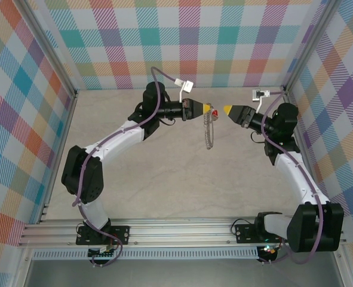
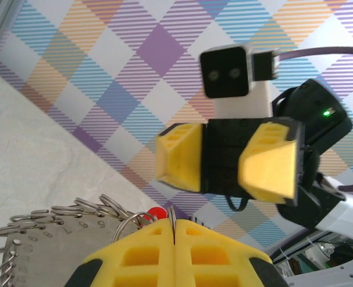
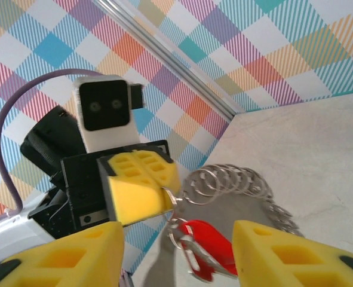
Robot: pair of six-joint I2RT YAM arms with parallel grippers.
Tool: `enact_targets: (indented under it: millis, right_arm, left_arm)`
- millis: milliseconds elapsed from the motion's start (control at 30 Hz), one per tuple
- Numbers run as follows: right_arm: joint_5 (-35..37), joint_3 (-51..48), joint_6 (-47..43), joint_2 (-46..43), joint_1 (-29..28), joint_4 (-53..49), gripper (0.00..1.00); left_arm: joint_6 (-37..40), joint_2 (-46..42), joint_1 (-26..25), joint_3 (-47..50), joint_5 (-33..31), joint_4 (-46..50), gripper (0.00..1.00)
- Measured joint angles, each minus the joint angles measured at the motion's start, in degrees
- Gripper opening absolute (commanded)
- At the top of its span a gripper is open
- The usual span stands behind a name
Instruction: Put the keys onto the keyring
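The left hand (image 1: 207, 108) pinched the keyring (image 1: 209, 133) above the bench (image 1: 164, 179)
Its fingers were closed on the chain loop, which hung down; the red key (image 3: 209, 242) dangled near its top, facing the right hand (image 1: 227, 110), whose jaws stood apart

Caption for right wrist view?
Open right yellow fingers face red-headed key; left yellow fingers pinch silver ring chain.

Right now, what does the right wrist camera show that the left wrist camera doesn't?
Right wrist view: the red key with its whole head, framed between the right gripper's open fingers, and the left gripper face-on. Left wrist view: the right gripper face-on, jaws apart, with the key as a mere red speck. Both: the keyring, pinched by the shut left gripper, and the checked wall.
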State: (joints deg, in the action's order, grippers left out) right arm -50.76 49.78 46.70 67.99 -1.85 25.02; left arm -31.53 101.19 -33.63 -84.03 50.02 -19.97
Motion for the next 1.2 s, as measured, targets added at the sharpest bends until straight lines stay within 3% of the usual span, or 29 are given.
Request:
enact_targets:
  millis: [233, 533, 633, 867, 1200]
  right_arm:
    - [-1.14, -0.55, 3.72, 1.55, 0.00, 7.54, 0.59]
    - [-4.46, -0.57, 8.24, 5.49, -2.05, 17.46, 0.55]
    - [-5.57, -0.57, 9.40, 6.49, -3.08, 19.50, 0.49]
    - [-7.06, -1.20, 10.80, 6.54, -4.09, 22.97, 0.20]
    - [-7.23, -2.99, 11.13, 6.54, -4.94, 23.39, 0.05]
  left_arm:
    - [-0.46, -1.97, -0.07, 0.00, 0.50, -1.38, 0.00]
    - [-0.66, -2.21, -0.50, 0.00, 1.51, -1.42, 0.00]
    - [-0.70, -2.21, -0.72, 0.00, 1.51, -1.44, 0.00]
    - [-1.31, -2.21, -0.76, -0.02, 1.33, -1.68, 0.00]
    - [-2.21, -2.21, -0.76, -0.02, 0.87, -2.75, 0.00]
